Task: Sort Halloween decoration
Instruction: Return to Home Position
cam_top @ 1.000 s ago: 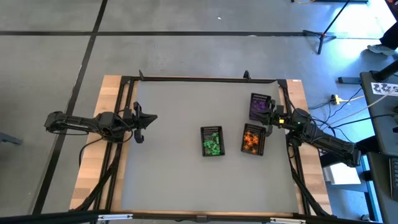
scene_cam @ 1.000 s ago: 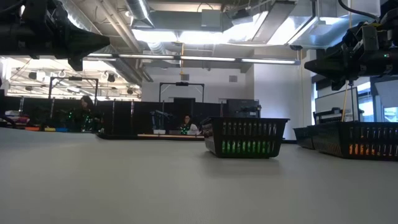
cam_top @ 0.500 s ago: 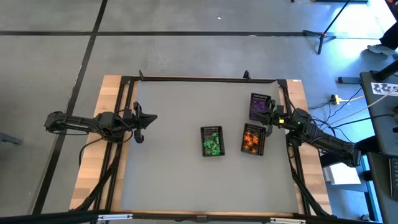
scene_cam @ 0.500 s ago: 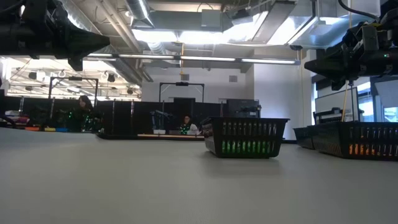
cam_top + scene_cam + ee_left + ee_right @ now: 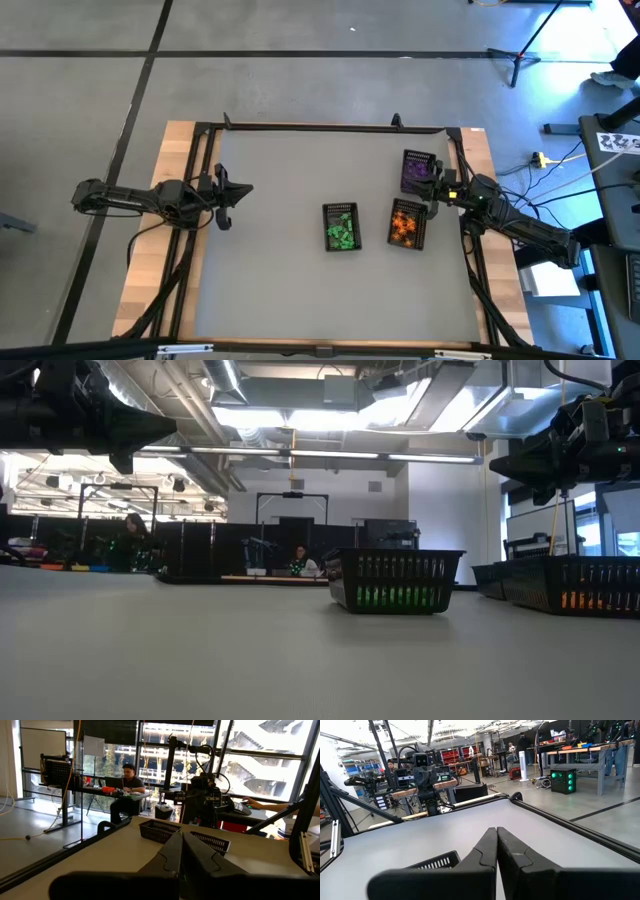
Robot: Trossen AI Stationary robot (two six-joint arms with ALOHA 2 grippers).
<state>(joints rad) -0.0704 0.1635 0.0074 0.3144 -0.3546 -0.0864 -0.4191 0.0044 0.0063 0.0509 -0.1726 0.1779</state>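
Nothing on the worktop (image 5: 280,290) is shifting from a second ago; both arms are holding their poses. The left jaws are hanging over the worktop's left side, pressed together and empty. The right jaws, likewise closed on nothing, are hovering at the right side, just beside the purple-filled basket (image 5: 405,160) and near the orange-filled basket (image 5: 392,222).

I am counting three baskets, the third being the green-filled basket (image 5: 326,228), and two arms. Purple trinkets (image 5: 415,176), orange trinkets (image 5: 405,226) and green trinkets (image 5: 342,233) are sitting in clusters too small to count; none is showing loose.

The risk, as I judge it, is that the right arm, pulling home, clips a basket rim and spills the sorted colours together.
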